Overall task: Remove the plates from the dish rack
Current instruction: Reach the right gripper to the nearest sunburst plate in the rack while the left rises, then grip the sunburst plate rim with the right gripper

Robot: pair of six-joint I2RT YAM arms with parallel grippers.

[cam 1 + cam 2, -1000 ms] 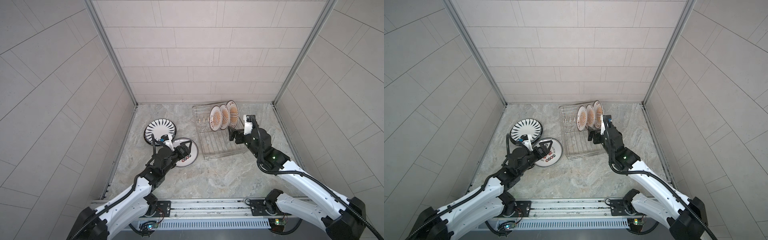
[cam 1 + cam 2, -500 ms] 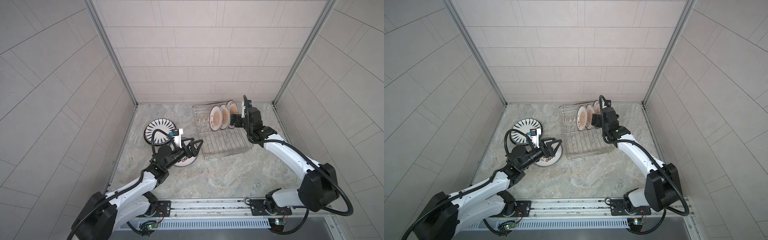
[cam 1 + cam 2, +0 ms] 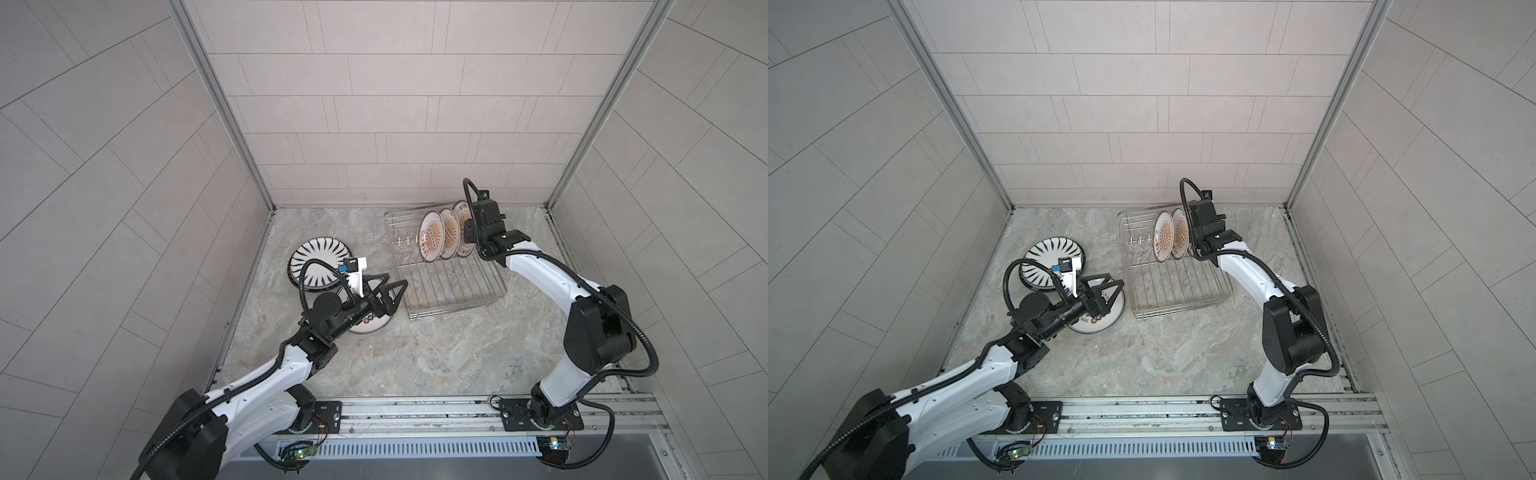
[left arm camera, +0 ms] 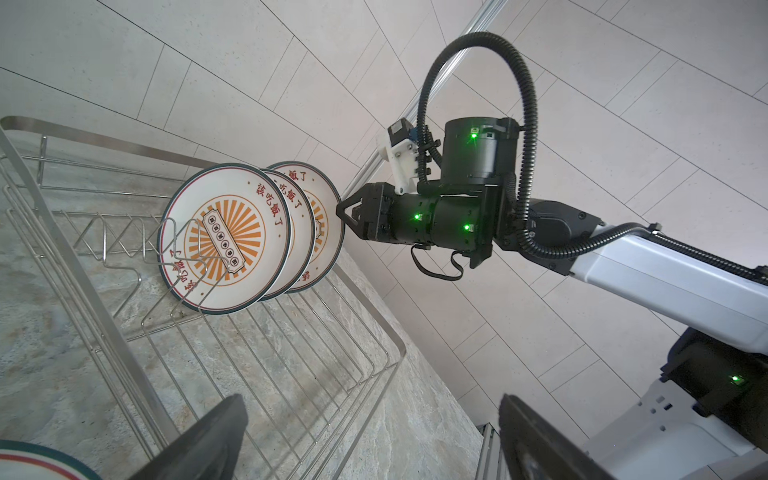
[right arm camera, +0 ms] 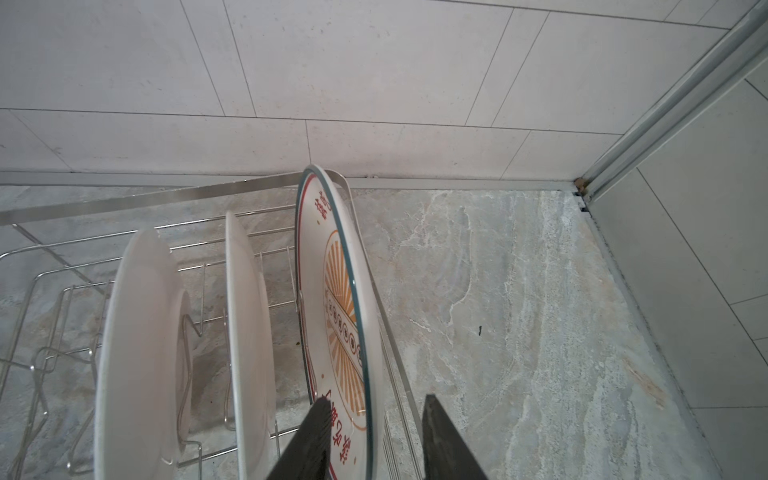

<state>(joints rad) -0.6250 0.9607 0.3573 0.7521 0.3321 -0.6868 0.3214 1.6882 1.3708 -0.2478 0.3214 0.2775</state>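
Plates, three with orange sunbursts, stand on edge in a row at the far end of the dish rack [image 3: 457, 284], and the right gripper [image 5: 376, 405] is onto the right-hand plate [image 5: 332, 291], the one nearest the rack's right side. Its fingers [image 5: 311, 440] straddle the rim: one lies across the printed face, the other sits behind the back, with a sliver of rack wire showing between it and the plate. Narrowed around the rim, yes, but a true pinch? Can't tell from here. The middle plate [image 5: 245, 311] and left plate [image 5: 137, 332] stand untouched in their prongs. Over on the other side, the left gripper [image 3: 396, 279] hangs with fingers spread wide, holding nothing, pointing at the rack from above the rack-side edge of the character plate [image 3: 365, 326]. That one lies flat on the table [image 3: 415, 365], near the rack's near left corner. The black-striped plate [image 3: 318, 266] lies flat just beyond it.
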